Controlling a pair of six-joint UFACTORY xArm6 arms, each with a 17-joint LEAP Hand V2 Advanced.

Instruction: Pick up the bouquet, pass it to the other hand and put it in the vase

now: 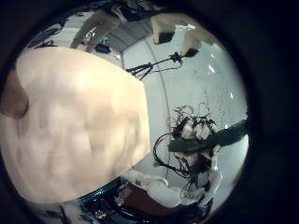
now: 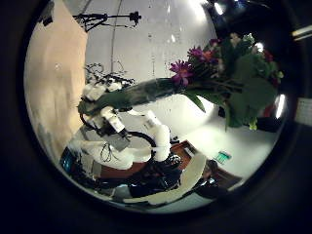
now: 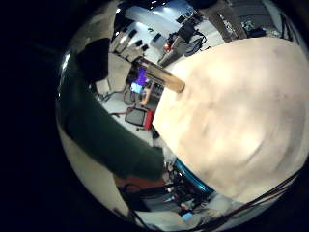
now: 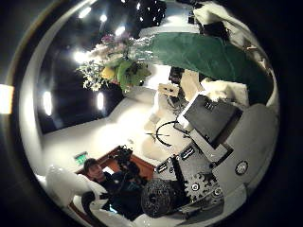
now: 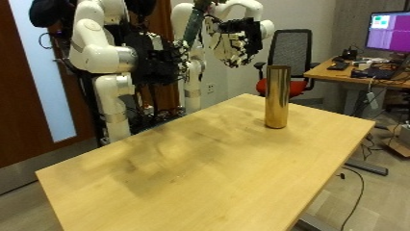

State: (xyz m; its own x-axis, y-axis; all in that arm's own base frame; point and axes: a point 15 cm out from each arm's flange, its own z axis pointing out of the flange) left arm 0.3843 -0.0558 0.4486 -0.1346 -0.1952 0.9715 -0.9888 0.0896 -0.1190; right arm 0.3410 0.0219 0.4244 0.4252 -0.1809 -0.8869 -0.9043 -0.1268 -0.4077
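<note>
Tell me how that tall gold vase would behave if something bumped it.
Probably tips easily: the vase is tall, narrow and upright on the table. Its shiny wall looks slippery. Lying down, it would likely roll.

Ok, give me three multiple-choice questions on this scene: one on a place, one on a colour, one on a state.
1. Where is the vase? A on the table; B on the floor; C in a hand.
2. Its colour? A blue; B gold; C white.
3. The bouquet is: A in the vase; B lying on the table; C held in the air.

1 A, it stands upright there. 2 B, the outside view shows gold. 3 C, the right hand grips its green stem.
</note>
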